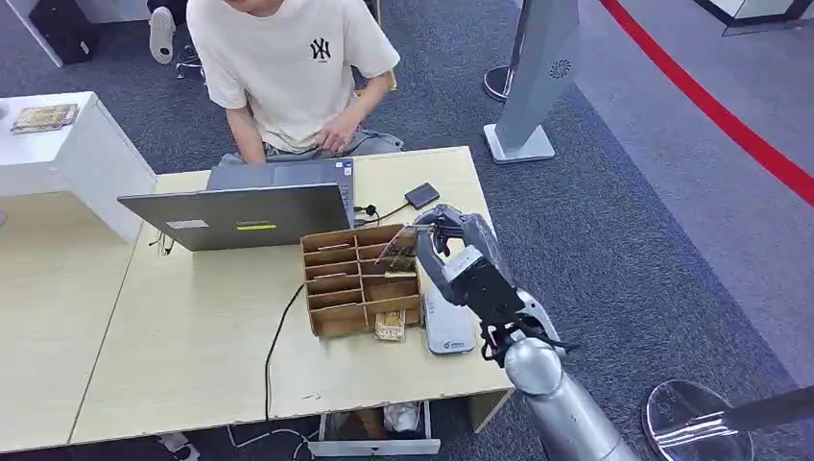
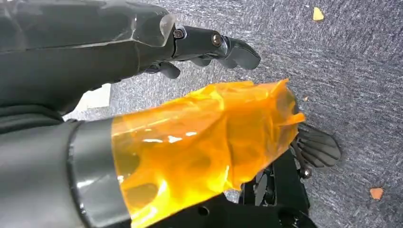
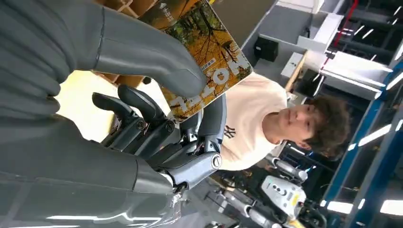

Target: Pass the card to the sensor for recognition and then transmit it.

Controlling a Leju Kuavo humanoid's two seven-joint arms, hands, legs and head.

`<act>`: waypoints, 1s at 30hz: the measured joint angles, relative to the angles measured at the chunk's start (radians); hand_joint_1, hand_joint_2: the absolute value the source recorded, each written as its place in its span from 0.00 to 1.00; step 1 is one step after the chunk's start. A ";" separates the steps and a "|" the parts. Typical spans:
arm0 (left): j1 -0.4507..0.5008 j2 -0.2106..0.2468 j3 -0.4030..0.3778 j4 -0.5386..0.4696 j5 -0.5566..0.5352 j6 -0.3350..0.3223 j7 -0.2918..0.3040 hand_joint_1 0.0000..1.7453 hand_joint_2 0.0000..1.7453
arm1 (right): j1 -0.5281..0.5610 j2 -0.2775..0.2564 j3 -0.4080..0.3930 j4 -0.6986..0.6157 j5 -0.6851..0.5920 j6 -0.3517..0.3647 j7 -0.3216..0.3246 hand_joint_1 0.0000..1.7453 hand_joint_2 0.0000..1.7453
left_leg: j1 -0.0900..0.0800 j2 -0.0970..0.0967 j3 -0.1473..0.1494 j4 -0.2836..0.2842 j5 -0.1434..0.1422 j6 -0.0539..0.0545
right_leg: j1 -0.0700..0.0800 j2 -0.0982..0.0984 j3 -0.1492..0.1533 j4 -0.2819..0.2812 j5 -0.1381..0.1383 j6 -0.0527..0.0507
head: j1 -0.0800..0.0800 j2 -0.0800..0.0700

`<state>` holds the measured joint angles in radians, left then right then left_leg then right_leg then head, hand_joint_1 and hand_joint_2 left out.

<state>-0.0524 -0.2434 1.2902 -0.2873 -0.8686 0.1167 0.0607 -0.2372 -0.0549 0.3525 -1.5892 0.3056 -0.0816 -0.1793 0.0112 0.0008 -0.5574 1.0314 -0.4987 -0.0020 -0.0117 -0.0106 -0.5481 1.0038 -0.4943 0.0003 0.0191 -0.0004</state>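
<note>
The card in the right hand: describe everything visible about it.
The card is a thin, flat, glossy rectangle printed with a photo of yellow-orange autumn trees and large white lettering. The right hand pinches it, the thick grey thumb pressing one face and the dark fingers behind the other. In the head view it is tilted, raised just over the right-hand compartments of the wooden organizer on the table; whether it touches the wood cannot be told.

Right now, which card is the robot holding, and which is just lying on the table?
The right hand pinches the autumn-tree card above the wooden organizer; another card lies flat before it.
</note>
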 joint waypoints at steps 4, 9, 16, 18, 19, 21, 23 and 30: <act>-0.001 0.003 0.000 0.001 -0.009 0.000 0.000 0.00 0.00 | -0.024 0.000 0.019 0.003 0.022 -0.001 0.006 1.00 1.00 | 0.000 0.000 0.000 0.000 0.000 0.000 | 0.000 0.000 0.000 0.000 0.000 0.000 | 0.000 0.000; -0.002 0.006 -0.001 0.001 -0.023 -0.001 0.000 0.00 0.00 | -0.063 0.000 0.045 0.018 0.057 -0.006 0.017 1.00 1.00 | 0.000 0.000 0.000 0.000 0.000 0.000 | 0.000 0.000 0.000 0.000 0.000 0.000 | 0.000 0.000; -0.003 0.014 -0.005 0.002 -0.041 -0.009 0.000 0.00 0.00 | -0.121 0.001 0.078 0.054 0.126 -0.019 0.040 1.00 1.00 | 0.000 0.000 0.000 0.000 0.000 0.000 | 0.000 0.000 0.000 0.000 0.000 0.000 | 0.000 0.000; -0.003 0.015 -0.009 0.002 -0.047 -0.010 0.000 0.00 0.00 | -0.136 0.002 0.088 0.064 0.148 -0.023 0.048 1.00 1.00 | 0.000 0.000 0.000 0.000 0.000 0.000 | 0.000 0.000 0.000 0.000 0.000 0.000 | 0.000 0.000; -0.003 0.016 -0.011 0.002 -0.049 -0.011 0.000 0.00 0.00 | -0.143 0.003 0.096 0.070 0.159 -0.024 0.055 1.00 1.00 | 0.000 0.000 0.000 0.000 0.000 0.000 | 0.000 0.000 0.000 0.000 0.000 0.000 | 0.000 0.000; -0.004 0.018 -0.016 0.002 -0.055 -0.011 0.000 0.00 0.00 | -0.159 0.006 0.105 0.084 0.177 -0.025 0.066 1.00 1.00 | 0.000 0.000 0.000 0.000 0.000 0.000 | 0.000 0.000 0.000 0.000 0.000 0.000 | 0.000 0.000; -0.004 0.020 -0.023 0.002 -0.060 -0.013 0.001 0.00 0.00 | -0.180 0.011 0.118 0.105 0.189 -0.027 0.073 1.00 1.00 | 0.000 0.000 0.000 0.000 0.000 0.000 | 0.000 0.000 0.000 0.000 0.000 0.000 | 0.000 0.000; -0.005 0.029 -0.036 0.009 -0.079 -0.020 0.002 0.00 0.00 | -0.259 0.029 0.150 0.182 0.284 -0.051 0.105 1.00 1.00 | 0.000 0.000 0.000 0.000 0.001 0.000 | 0.000 0.000 0.000 0.001 0.000 0.000 | 0.000 0.000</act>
<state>-0.0575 -0.2148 1.2539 -0.2781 -0.9479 0.0965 0.0629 -0.4958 -0.0259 0.5028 -1.4068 0.5894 -0.1324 -0.0740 0.0113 0.0008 -0.5574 1.0314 -0.4978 -0.0023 -0.0116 -0.0105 -0.5482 1.0046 -0.4940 -0.0001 0.0191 -0.0004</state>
